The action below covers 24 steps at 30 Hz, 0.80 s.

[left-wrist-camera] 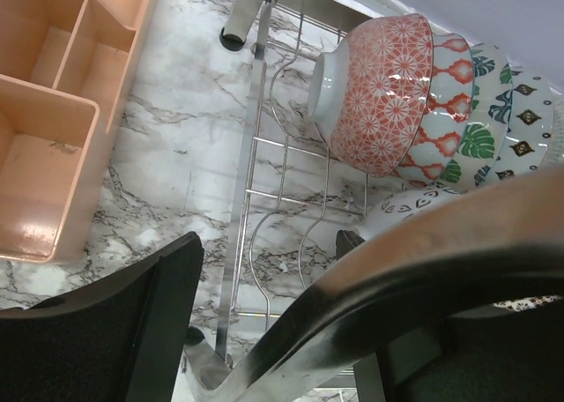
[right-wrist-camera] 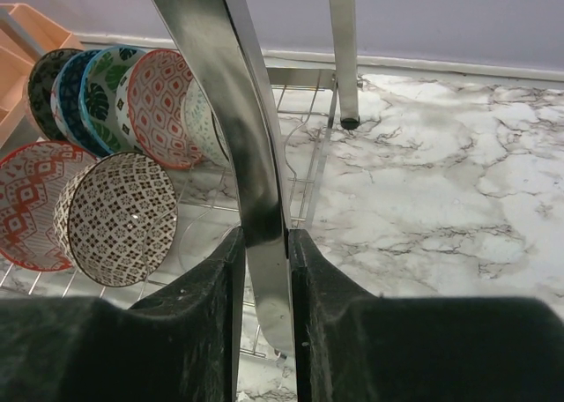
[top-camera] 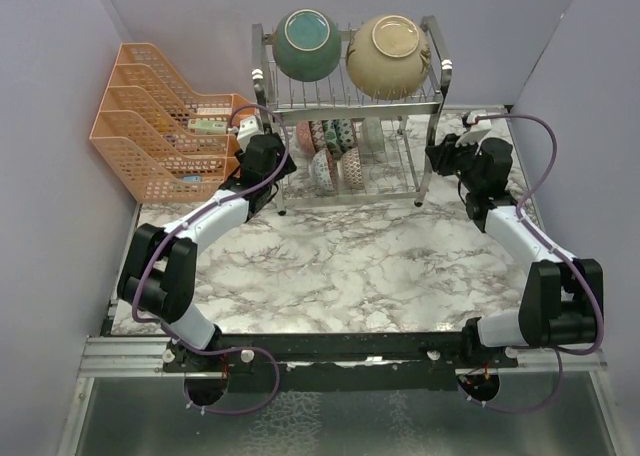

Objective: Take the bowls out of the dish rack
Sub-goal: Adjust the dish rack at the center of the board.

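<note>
Nothing unloaded yet: teal bowl (top-camera: 307,44), cream bowl (top-camera: 388,43) on dish rack (top-camera: 350,102) top tier, small bowls (top-camera: 330,152) on lower tier. Right pincer (right-wrist-camera: 264,256) clamped on rack leg (right-wrist-camera: 251,155). Left pincer (left-wrist-camera: 269,252) part-spread beside small bowls; hold unclear.

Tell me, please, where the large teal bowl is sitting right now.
In the top view, the teal bowl sits on the left of the dish rack's upper tier, right beside the cream bowl.

Left arm (top-camera: 205,221) and right arm (top-camera: 515,231): white shells, black joints, lilac cables. Left claw (left-wrist-camera: 264,331) and right claw (right-wrist-camera: 264,270) are matte black.
</note>
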Motion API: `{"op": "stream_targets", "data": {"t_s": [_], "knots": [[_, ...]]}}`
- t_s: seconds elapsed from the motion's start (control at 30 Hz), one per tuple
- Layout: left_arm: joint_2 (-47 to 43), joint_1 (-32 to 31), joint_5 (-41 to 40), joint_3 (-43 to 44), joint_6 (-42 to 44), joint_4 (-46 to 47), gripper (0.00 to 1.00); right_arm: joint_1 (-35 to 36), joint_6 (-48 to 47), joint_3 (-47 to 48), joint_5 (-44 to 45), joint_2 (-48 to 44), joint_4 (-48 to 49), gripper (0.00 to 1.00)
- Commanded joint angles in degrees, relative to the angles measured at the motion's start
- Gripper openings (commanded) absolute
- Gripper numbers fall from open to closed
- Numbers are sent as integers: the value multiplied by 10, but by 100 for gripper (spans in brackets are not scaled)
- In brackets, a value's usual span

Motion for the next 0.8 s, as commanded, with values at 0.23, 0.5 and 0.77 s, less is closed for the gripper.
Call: {"op": "stream_targets", "data": {"t_s": [0.23, 0.5, 0.77], "knots": [[-16, 16, 41, -20, 22, 13, 84, 19, 19, 15, -43, -38, -53, 58], [-104, 16, 54, -77, 50, 15, 99, 19, 13, 20, -32, -82, -81, 97], [-200, 16, 71, -149, 52, 5, 96, 19, 45, -35, -12, -169, -98, 100]]}}
